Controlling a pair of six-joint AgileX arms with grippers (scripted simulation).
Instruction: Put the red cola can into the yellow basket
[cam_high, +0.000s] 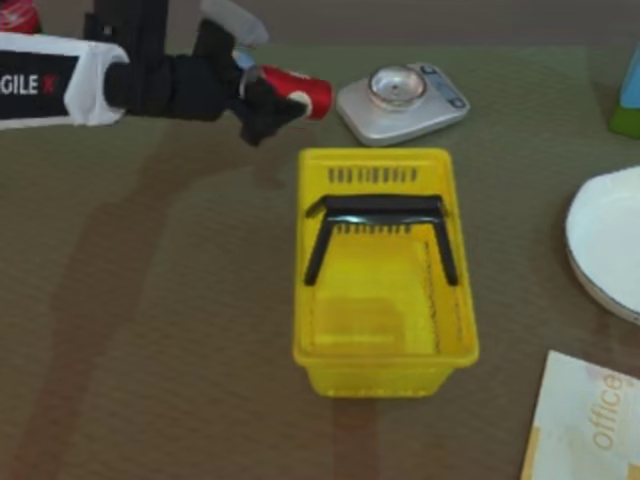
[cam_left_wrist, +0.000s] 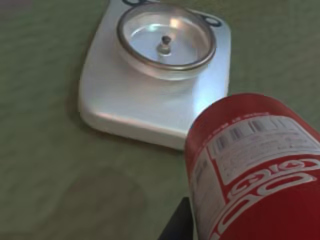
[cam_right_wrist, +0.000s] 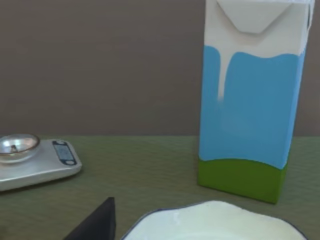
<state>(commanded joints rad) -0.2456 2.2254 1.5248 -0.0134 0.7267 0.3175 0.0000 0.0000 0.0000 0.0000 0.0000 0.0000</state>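
In left gripper (cam_high: 268, 108), red cola can (cam_high: 300, 92) sideways.

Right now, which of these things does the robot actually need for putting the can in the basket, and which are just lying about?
Part of the job:
- red cola can, held in the left gripper beside the scale
- yellow basket, mid-table, nothing in it

Just lying about:
- kitchen scale
- white plate
- blue-and-green carton
- office booklet
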